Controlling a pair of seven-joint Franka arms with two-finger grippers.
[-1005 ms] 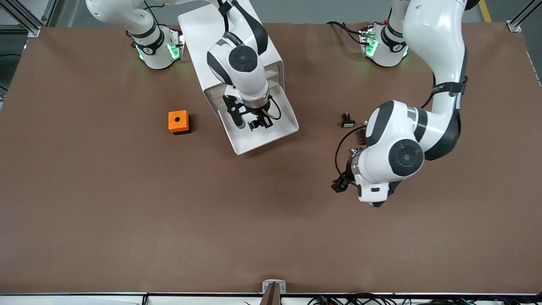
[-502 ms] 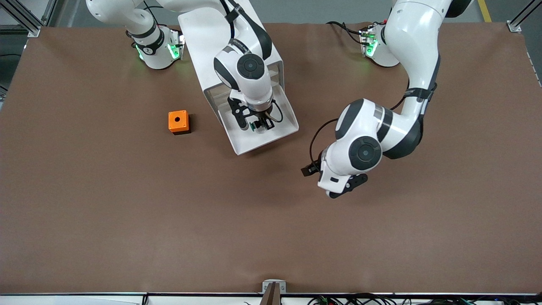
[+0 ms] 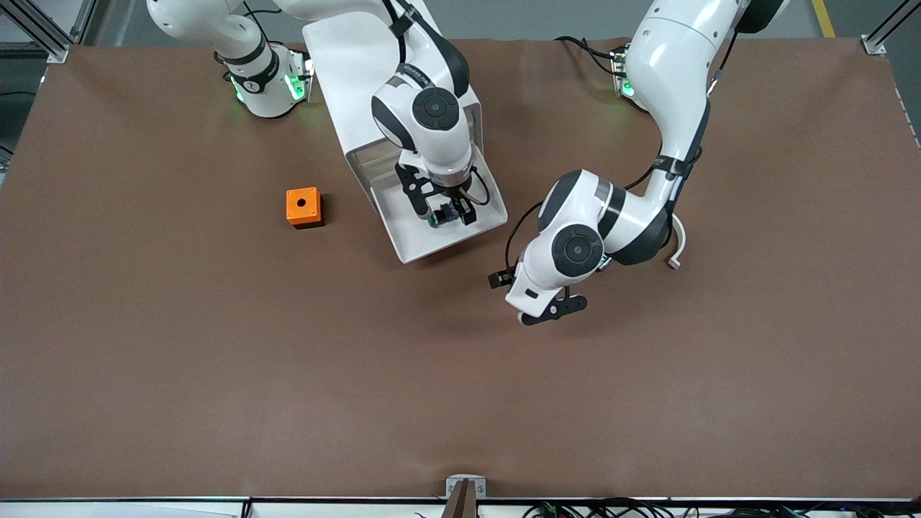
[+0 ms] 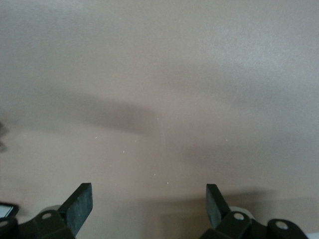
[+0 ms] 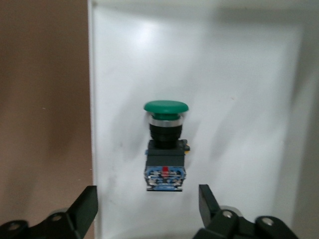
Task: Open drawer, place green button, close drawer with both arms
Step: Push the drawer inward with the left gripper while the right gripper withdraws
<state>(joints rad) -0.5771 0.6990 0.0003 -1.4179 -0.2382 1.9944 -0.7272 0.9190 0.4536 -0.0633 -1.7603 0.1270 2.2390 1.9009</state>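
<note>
You see right tool (image 3: 447,214) spread wide over open drawer (image 3: 481,229); button (image 5: 165,144) lies on drawer floor directly between and below its fingers, released. Left tool (image 4: 149,209) also wide, empty, over bare brown surface (image 3: 216,360) beside drawer.

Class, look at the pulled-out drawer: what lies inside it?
The button lies on the drawer floor, between the right gripper open fingers. The gripper covers part of the floor.
</note>
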